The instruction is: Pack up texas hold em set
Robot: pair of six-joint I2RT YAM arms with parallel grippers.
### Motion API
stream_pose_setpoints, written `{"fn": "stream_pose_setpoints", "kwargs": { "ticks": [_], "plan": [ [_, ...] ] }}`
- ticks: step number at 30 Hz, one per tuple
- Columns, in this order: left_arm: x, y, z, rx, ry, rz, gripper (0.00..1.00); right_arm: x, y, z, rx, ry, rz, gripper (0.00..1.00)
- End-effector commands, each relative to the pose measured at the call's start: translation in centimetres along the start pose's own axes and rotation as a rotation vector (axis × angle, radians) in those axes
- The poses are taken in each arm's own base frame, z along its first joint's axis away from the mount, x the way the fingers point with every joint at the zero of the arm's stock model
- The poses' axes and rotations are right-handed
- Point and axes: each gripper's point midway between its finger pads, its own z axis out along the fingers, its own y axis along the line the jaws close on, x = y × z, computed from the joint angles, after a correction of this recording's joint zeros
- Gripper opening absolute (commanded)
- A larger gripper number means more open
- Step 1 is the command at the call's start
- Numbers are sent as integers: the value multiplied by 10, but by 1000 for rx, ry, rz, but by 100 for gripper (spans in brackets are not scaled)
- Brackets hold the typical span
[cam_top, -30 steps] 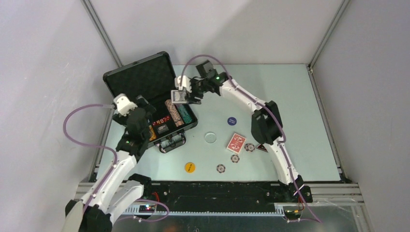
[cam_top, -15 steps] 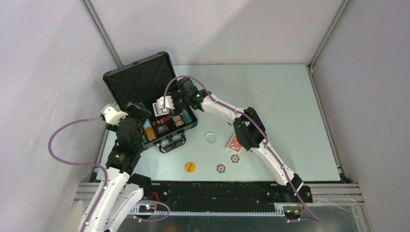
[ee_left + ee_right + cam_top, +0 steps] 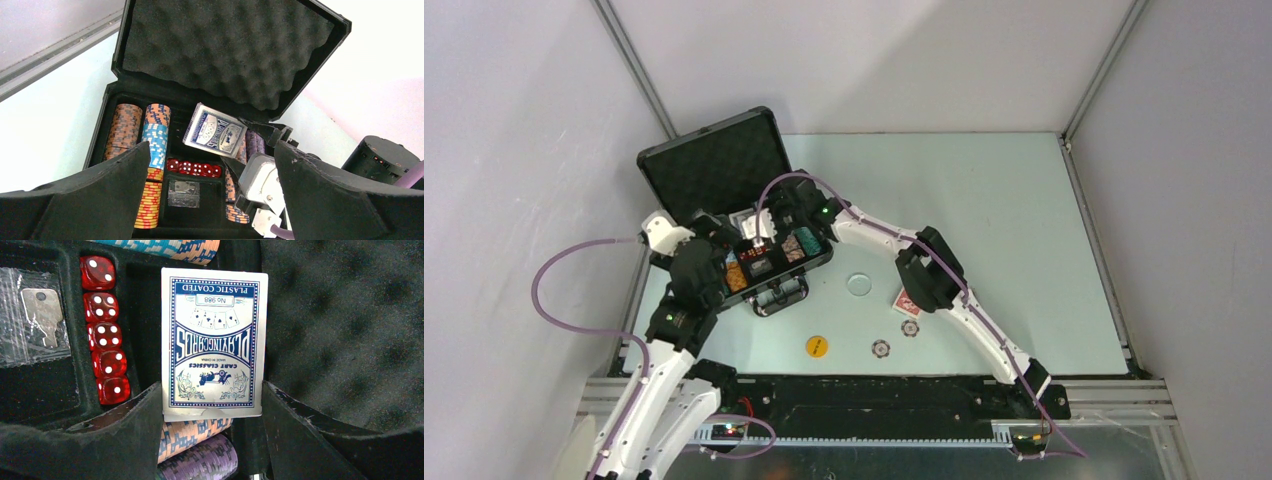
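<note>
The black briefcase (image 3: 714,165) lies open at the table's left, its foam lid (image 3: 225,50) raised. Rows of striped chips (image 3: 155,145), red dice (image 3: 195,168) and a bagged key (image 3: 35,325) lie inside. My right gripper (image 3: 757,225) (image 3: 211,387) is shut on the blue card deck (image 3: 214,342) (image 3: 215,131), which hangs tilted just above the case's middle slot. My left gripper (image 3: 716,243) (image 3: 211,150) stands open over the case's near-left side with nothing between its fingers. A red card deck (image 3: 910,296) lies on the table, partly under the right arm.
Loose on the table near the case are a clear disc (image 3: 859,284), a yellow disc (image 3: 817,346) and two striped chips (image 3: 881,348) (image 3: 910,327). The right arm stretches across the table's middle. Enclosure walls stand close behind the case and to its left.
The right arm has carried the blue deck left, from the case's right edge to over its inside. The left arm drew back, then moved a little forward again.
</note>
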Motion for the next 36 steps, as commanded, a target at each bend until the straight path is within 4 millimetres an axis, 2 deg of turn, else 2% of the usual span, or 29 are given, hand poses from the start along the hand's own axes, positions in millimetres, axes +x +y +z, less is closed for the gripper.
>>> {"fn": "stream_pose_setpoints", "kwargs": {
  "ticks": [1, 6, 14, 22, 25, 30, 32, 36],
  "plan": [
    [-16, -11, -3, 27, -26, -35, 99, -17, -35, -3, 84, -54, -102, 8],
    [-16, -11, -3, 29, -25, -32, 100, -24, -35, -2, 93, -97, -89, 31],
    [-17, -12, -4, 36, -25, -31, 100, -44, -51, -4, 174, -198, -6, 59],
    [-15, -12, -4, 36, -22, -29, 100, -38, -39, -2, 148, -195, 43, 69],
    [-15, -12, -3, 37, -23, -29, 100, -34, -35, -1, 150, -186, 46, 75],
    [-15, -13, -3, 42, -21, -29, 100, -34, -44, -5, 205, -197, 62, 86],
    [-14, -14, -3, 45, -19, -29, 100, -34, -49, -7, 229, -203, 69, 93],
    [-14, -15, -3, 50, -18, -28, 100, -34, -55, -10, 257, -200, 80, 94]
  ]
}}
